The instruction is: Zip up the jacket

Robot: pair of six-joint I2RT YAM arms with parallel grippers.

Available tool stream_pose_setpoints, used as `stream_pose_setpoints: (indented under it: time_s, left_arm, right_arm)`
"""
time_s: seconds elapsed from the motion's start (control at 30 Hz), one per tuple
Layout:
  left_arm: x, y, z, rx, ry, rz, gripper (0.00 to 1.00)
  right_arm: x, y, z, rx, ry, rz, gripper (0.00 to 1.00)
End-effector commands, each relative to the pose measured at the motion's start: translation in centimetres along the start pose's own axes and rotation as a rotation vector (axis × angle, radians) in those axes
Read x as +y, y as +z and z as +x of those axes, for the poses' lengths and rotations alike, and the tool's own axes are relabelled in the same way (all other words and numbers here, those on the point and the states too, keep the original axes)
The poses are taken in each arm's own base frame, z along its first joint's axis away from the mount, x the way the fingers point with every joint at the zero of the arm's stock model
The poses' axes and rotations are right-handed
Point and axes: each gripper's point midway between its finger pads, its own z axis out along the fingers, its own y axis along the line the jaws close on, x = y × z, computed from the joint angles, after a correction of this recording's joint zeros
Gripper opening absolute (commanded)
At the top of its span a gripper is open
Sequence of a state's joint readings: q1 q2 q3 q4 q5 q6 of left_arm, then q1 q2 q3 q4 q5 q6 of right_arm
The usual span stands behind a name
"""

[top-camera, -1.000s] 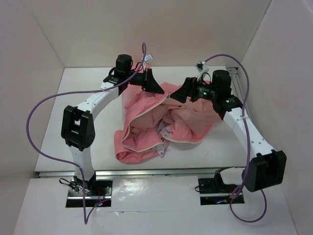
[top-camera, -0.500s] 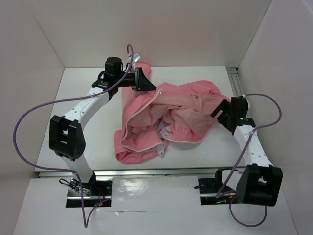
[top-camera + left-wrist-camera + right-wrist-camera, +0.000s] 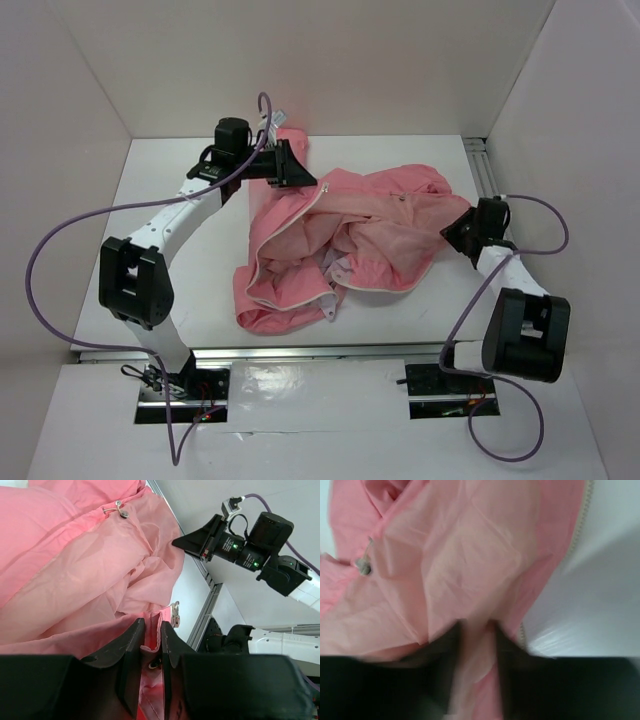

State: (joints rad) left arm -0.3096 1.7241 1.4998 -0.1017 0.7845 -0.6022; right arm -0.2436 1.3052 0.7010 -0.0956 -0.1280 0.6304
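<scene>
The salmon-pink soft fabric jacket (image 3: 345,235) is lying crumpled and unzipped in the middle of the white table (image 3: 400,310). The left gripper (image 3: 150,632) is pinching its far edge, jaws narrow on cloth. The right gripper (image 3: 476,640) is straddling a fold at its right side, and blur is hiding whether it is clamped. Both should probably be drawing gently outward, flattening the front so the white zipper edging (image 3: 583,511) is lying exposed.

1 jacket (image 3: 345,245), 2 arms (image 3: 190,205).
</scene>
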Motion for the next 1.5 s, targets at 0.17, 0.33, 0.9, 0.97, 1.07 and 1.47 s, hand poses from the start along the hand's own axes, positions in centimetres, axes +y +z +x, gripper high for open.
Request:
stream_pose_setpoints:
  time_s: [0.17,0.33,0.9,0.97,1.07,1.47]
  left_arm:
    - [0.3,-3.4,-2.9,-0.097,0.056,-0.099,0.00]
    - [3.8,-6.6,-4.2,-0.185,-0.026,-0.238,0.00]
    - [9.9,-9.9,-3.0,-0.272,-0.217,-0.392,0.00]
    - [10.1,-10.2,-3.1,-0.280,-0.229,-0.396,0.00]
    - [9.7,-10.1,-3.2,-0.277,-0.223,-0.377,0.00]
    - [9.0,-10.5,-4.1,-0.292,-0.199,-0.380,0.00]
  right_arm:
    - [13.1,-3.4,-1.0,-0.112,-0.371,-0.141,0.00]
    - [22.9,-4.7,5.9,-0.059,-0.550,-0.235,0.00]
    - [32.6,-13.3,4.9,-0.097,-0.721,-0.515,0.68]
    - [31.7,-10.5,5.9,-0.056,-0.798,-0.421,0.79]
    - [29.7,-8.1,6.7,-0.037,-0.864,-0.261,0.94]
    - [19.9,-5.5,14.1,0.221,-0.795,-0.208,0.85]
